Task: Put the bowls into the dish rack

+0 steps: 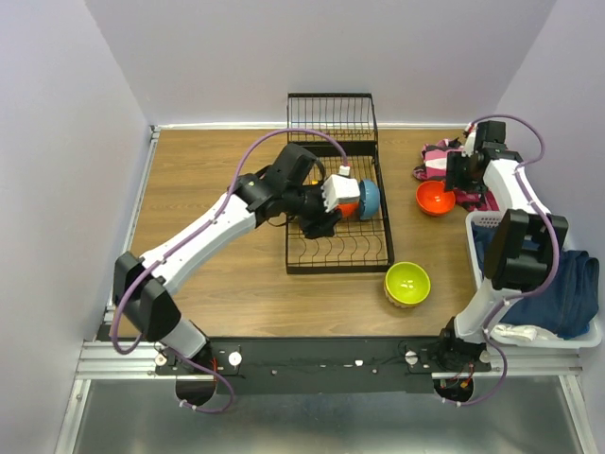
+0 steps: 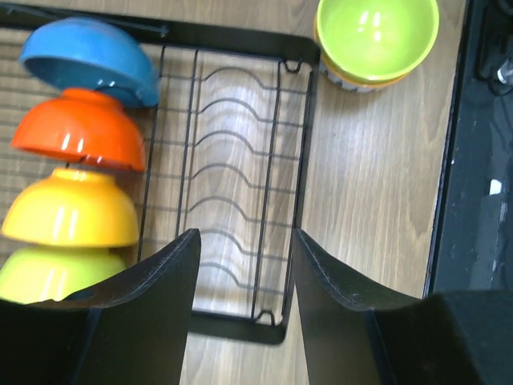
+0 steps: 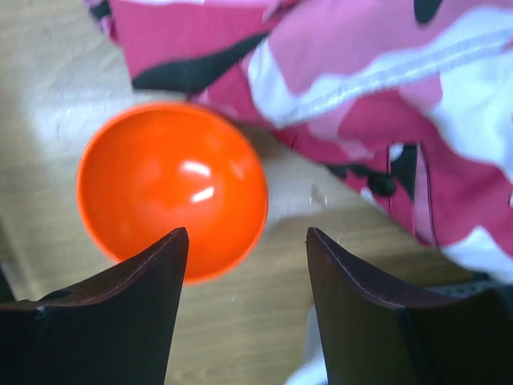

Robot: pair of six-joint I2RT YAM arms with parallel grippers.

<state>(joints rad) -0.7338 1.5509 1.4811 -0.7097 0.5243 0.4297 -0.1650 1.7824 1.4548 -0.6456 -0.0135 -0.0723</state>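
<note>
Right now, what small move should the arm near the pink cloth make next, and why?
Probably the right arm should lower and slide slightly toward the orange bowl, so its open jaws straddle the rim. The bowl sits on the table, outside the rack, and the gap between the jaws lies mostly over one side of it.

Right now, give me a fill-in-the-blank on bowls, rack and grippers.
1. The rack holds ___ bowls.
2. The bowl under the right gripper is ___.
3. The loose bowl by the rack's corner is ___.
4. The left gripper holds ___.
Missing: four; orange; green; nothing.
</note>
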